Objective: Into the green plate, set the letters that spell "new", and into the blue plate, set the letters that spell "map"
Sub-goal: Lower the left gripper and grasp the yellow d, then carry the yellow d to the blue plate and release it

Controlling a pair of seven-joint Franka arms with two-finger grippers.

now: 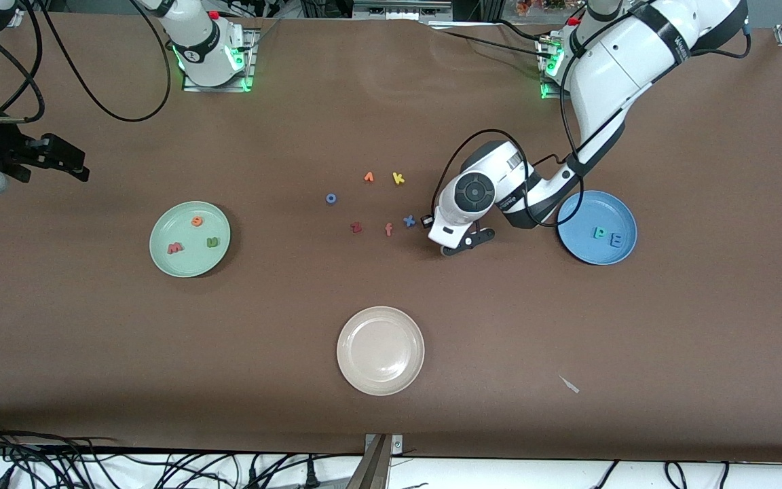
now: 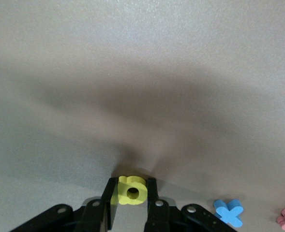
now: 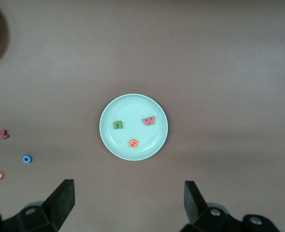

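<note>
My left gripper (image 2: 131,187) is shut on the yellow a (image 2: 133,192), low at the table beside the blue x (image 2: 228,212). In the front view this gripper (image 1: 426,221) sits between the loose letters and the blue plate (image 1: 581,210); the a is hidden there. The blue plate holds the teal p (image 1: 599,233) and light blue m (image 1: 616,238). The green plate (image 1: 160,258) holds the orange e (image 1: 197,221), red w (image 1: 175,248) and olive n (image 1: 212,242). My right gripper (image 3: 127,193) hangs open and empty, high near the green plate (image 3: 127,108), and waits.
Loose letters lie mid-table: a blue x (image 1: 409,220), orange-red f (image 1: 389,229), dark red z (image 1: 356,227), blue o (image 1: 330,198), an orange letter (image 1: 368,177) and yellow k (image 1: 398,178). A cream-white plate (image 1: 364,326) sits nearer the front camera.
</note>
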